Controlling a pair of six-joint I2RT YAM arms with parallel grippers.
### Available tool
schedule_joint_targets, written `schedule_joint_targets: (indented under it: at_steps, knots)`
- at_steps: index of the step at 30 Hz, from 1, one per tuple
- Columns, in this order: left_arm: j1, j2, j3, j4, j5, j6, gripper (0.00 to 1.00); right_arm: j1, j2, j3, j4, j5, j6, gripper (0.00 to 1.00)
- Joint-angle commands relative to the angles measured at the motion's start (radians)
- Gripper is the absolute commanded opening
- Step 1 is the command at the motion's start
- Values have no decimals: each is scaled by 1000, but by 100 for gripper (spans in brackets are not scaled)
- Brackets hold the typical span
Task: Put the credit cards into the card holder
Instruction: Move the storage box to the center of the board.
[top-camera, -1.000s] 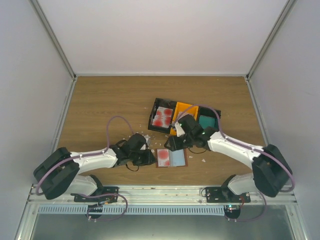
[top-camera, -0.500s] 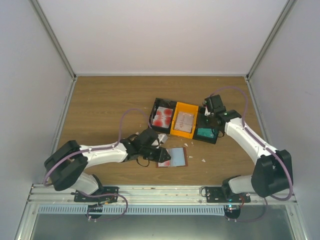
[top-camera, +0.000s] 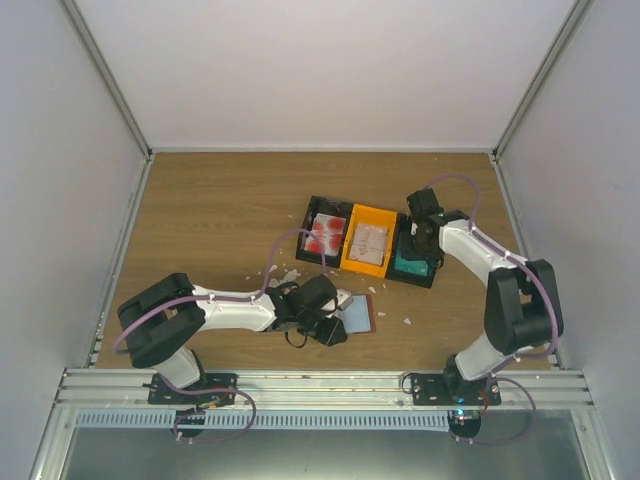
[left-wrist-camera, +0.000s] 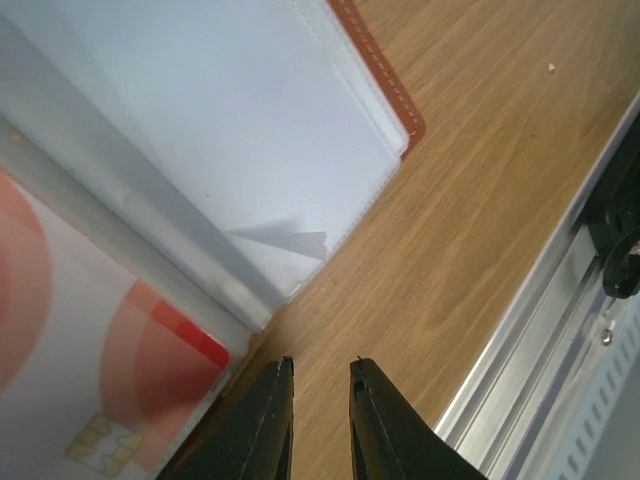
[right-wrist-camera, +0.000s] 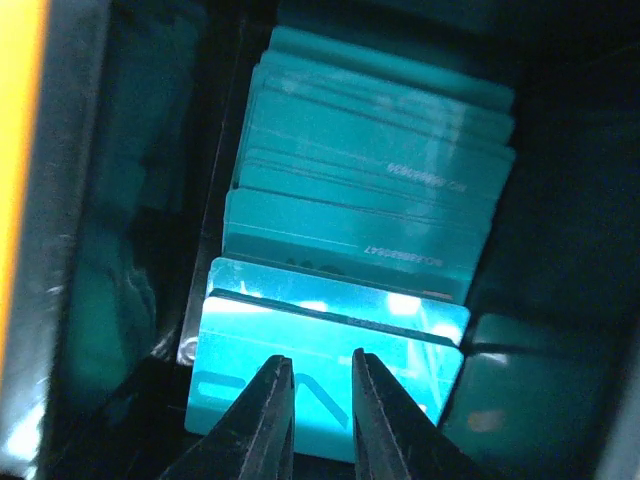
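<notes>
The card holder (top-camera: 361, 316) lies open on the wood, brown-edged with a pale blue pocket (left-wrist-camera: 240, 130). A white card with red blotches (left-wrist-camera: 90, 370) sits in its left pocket. My left gripper (top-camera: 334, 322) covers the holder's left half; in the left wrist view (left-wrist-camera: 320, 362) its jaws stand a narrow gap apart with only bare wood between them, just off the holder's near edge. My right gripper (top-camera: 421, 246) hangs over the teal cards (top-camera: 411, 266). In the right wrist view (right-wrist-camera: 322, 357) its jaws are slightly apart, just above the front teal card (right-wrist-camera: 330, 345).
A black tray with red-blotched white cards (top-camera: 325, 234), an orange tray with pinkish cards (top-camera: 367, 243) and the black tray of teal cards (right-wrist-camera: 370, 200) stand in a row behind the holder. White scraps (top-camera: 286, 273) lie on the wood. The table's metal rail (left-wrist-camera: 560, 330) runs close by.
My right gripper left the card holder, swung back right and came down over the teal card tray. My left gripper slid right onto the holder's left half.
</notes>
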Motion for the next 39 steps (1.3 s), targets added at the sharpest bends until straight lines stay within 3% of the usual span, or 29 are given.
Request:
schedule_joint_targets:
  at_steps: [1, 8, 16, 23, 30, 39]
  knots:
    - [-5, -5, -18, 1, -47, 41, 20, 7, 70, 31, 16, -47, -40, 18]
    - [0, -40, -20, -9, -87, 28, 20, 81, 133, 87, 64, -188, -75, 23]
    - [35, -86, -25, -34, -104, 18, 21, 184, 254, 214, 93, -257, -71, 36]
    - [176, -165, -66, -11, -116, -72, 25, 205, 361, 323, 97, -268, -200, 45]
    - [329, -140, -70, 86, -120, -174, 27, 203, 401, 348, 31, -267, -376, 46]
    - [379, -22, 23, 150, -133, -230, 24, 207, 417, 338, -14, -292, -399, 40]
